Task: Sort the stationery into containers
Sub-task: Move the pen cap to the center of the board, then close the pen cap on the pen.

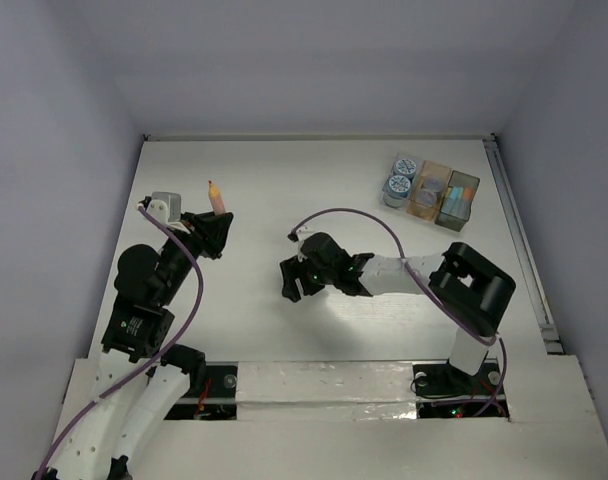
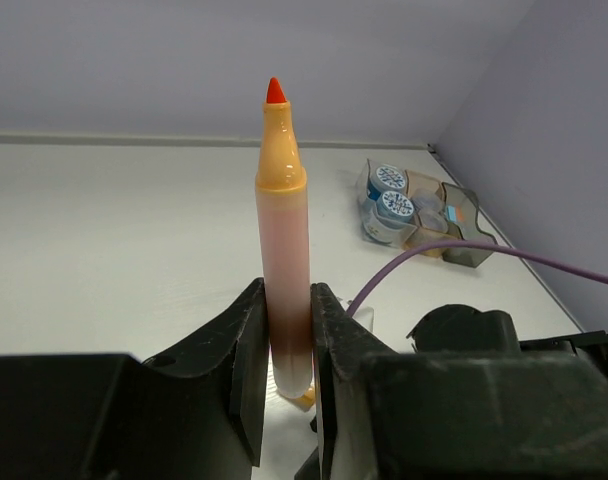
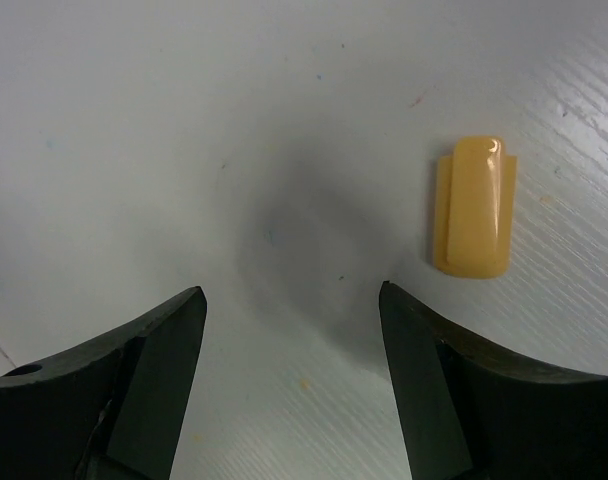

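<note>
White table (image 1: pixel 284 180) between pale lilac walls (image 1: pixel 64 150). At the table's left, the left gripper (image 2: pixel 287 300) is clamped on the lower barrel of an orange marker (image 2: pixel 283 220), holding it upright and uncapped with its red tip up. Near the middle, the right gripper (image 3: pixel 292 300) hangs with jaws spread wide, holding nothing. Far right, an amber box (image 1: pixel 427 190) and a grey box (image 1: pixel 457 200) stand side by side, with two blue-white rolls (image 1: pixel 396 187) against the amber one. A small orange cap (image 3: pixel 473 205) lies on the table just beyond the right jaw.

Lab test cell: white table (image 1: pixel 284 190), blank walls (image 1: pixel 334 60)
</note>
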{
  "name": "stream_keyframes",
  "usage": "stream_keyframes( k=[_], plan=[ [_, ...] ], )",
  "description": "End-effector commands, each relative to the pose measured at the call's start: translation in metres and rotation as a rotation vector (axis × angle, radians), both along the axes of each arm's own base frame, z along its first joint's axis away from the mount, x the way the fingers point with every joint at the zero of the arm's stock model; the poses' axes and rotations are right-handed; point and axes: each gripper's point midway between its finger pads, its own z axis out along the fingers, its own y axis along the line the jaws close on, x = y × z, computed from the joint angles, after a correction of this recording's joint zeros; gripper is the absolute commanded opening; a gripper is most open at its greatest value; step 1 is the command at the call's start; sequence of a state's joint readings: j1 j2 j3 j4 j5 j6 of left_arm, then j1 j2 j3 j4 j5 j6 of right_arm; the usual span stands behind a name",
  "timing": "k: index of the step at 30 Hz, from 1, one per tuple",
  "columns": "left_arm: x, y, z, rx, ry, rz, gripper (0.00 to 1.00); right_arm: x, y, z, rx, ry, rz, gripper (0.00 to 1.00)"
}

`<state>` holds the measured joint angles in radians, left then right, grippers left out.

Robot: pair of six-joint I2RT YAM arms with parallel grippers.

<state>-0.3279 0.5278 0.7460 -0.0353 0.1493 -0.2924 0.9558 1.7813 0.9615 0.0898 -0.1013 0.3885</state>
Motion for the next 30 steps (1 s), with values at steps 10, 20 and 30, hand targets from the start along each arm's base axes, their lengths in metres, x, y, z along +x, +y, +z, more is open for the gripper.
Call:
stream_keyframes(
  k=[10,20,30],
  plan=[
    [-0.001,-0.004,0.009,-0.009,-0.041,-0.019,0.00,0.043,-0.010,0.001,-0.028,-0.010,-0.218,0.77],
    [-0.001,-0.004,0.008,-0.008,-0.040,-0.021,0.00,0.071,-0.016,0.007,-0.071,-0.067,-0.264,0.78],
    [0.000,-0.004,0.007,-0.007,-0.037,-0.019,0.00,0.107,-0.014,0.010,-0.062,-0.080,-0.269,0.80]
  ],
)
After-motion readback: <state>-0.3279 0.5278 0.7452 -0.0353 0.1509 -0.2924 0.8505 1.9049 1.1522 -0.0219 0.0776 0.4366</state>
